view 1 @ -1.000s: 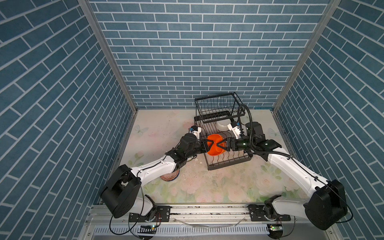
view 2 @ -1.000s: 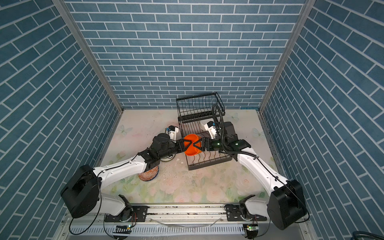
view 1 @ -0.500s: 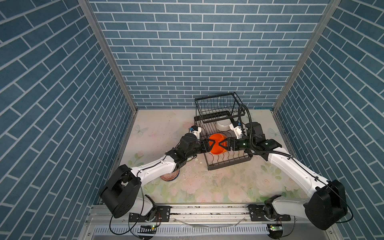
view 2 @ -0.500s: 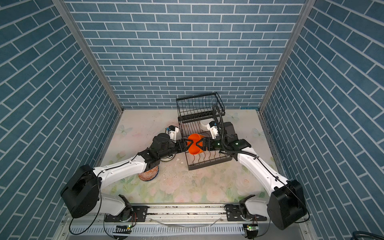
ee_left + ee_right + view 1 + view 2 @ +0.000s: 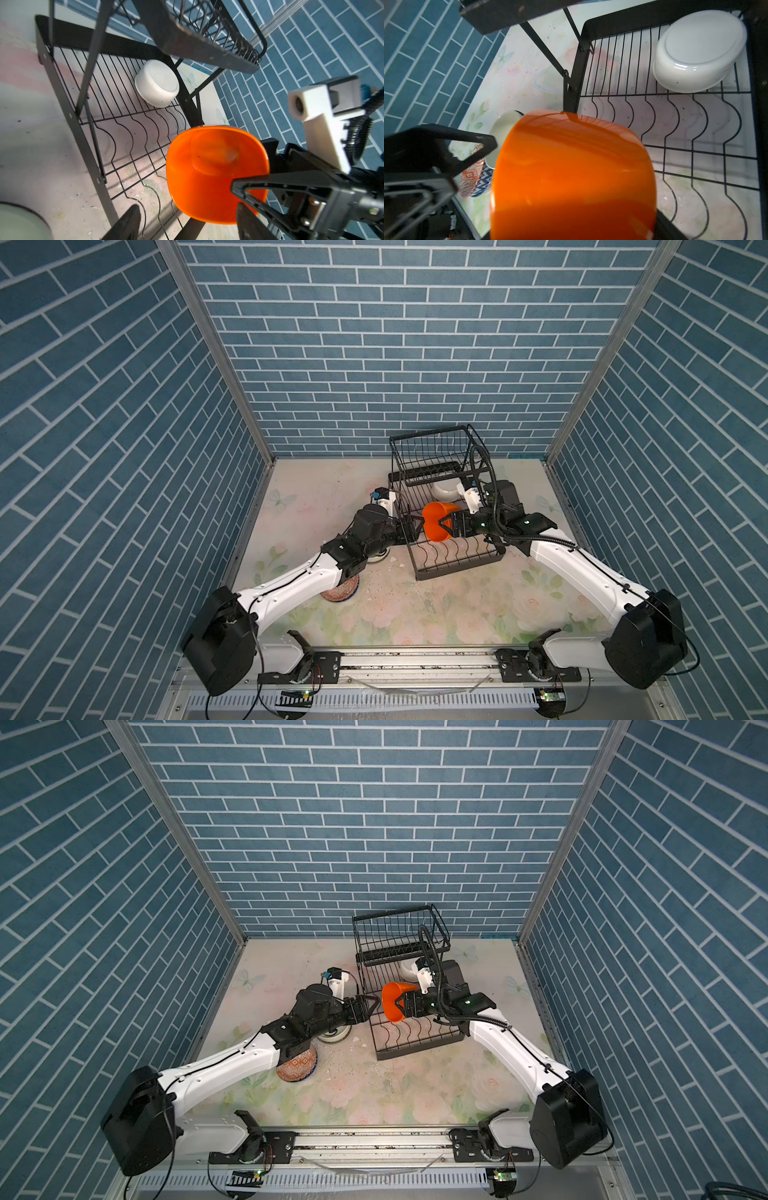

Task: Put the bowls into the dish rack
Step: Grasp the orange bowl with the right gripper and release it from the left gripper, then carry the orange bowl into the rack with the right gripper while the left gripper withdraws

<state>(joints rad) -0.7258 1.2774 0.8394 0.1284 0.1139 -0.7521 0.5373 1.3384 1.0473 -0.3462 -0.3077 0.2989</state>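
Table [image 5: 415, 616] with pale flowers, under everything, shut in by blue brick walls.

Dish rack [image 5: 459, 565], black wire, biggest thing on the table. Stands toward the back wall. Has a long flat base with wavy wires, and a raised basket over the back part of that base.

Right arm, white and black, reaching in over the rack's base from the right side. Left arm, same colours, reaching up to the rack's left edge.

Right gripper [image 5: 445, 526], above the middle of the rack's base. Holds the orange bowl across its body, one finger on each outer side.

Left gripper [image 5: 371, 1009], right at the rack's left edge, facing the right gripper. Stands wide, holding nothing. Sits very close to the orange bowl; touching or not, cannot tell.

Orange bowl [image 5: 435, 522], held up over the rack's base. Tipped on its side, open side toward the left gripper.

White bowl [image 5: 158, 83], inside the rack, at the back of the base, under the raised basket. Leans tipped over, bottom showing.

Cream bowl [image 5: 332, 1036], on the table just left of the rack, partly hidden under the left arm.

Patterned bowls [image 5: 296, 1065], one orange and one blue, pressed together on the table. Farther left of the rack than the cream bowl, partly under the left arm too.
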